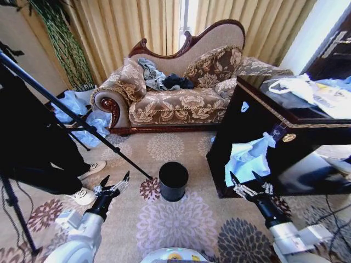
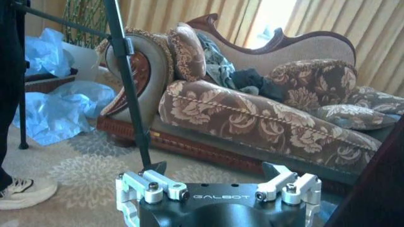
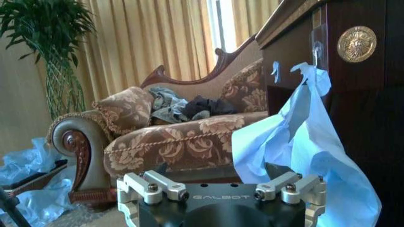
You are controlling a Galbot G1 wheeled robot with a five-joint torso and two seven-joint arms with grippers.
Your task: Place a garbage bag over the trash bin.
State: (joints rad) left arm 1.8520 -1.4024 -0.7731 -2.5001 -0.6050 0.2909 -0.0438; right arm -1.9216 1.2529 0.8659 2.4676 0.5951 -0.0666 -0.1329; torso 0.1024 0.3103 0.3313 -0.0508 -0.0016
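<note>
The trash bin (image 1: pixel 173 181) is a small black cylinder standing upright on the patterned carpet, its round mouth bare. The garbage bag (image 1: pixel 248 156), pale blue and crinkly, hangs from a hook on the side of the glossy black cabinet (image 1: pixel 258 126). My right gripper (image 1: pixel 245 179) is open just in front of the bag's lower part. In the right wrist view the garbage bag (image 3: pixel 303 142) hangs close ahead of the open right gripper (image 3: pixel 218 171), nearest one of its fingers. My left gripper (image 1: pixel 114 183) is open above the carpet, left of the bin; the left wrist view shows the same gripper (image 2: pixel 215 171) holding nothing.
A carved sofa (image 1: pixel 175 98) with cushions and clothes fills the back. A tripod leg (image 1: pixel 93 131) slants down to the carpet just left of the bin. A person's shoes (image 1: pixel 88 183) stand at the left. A heap of blue plastic (image 1: pixel 82 115) lies by the sofa's arm. A white printed bag (image 1: pixel 307 90) lies on the cabinet.
</note>
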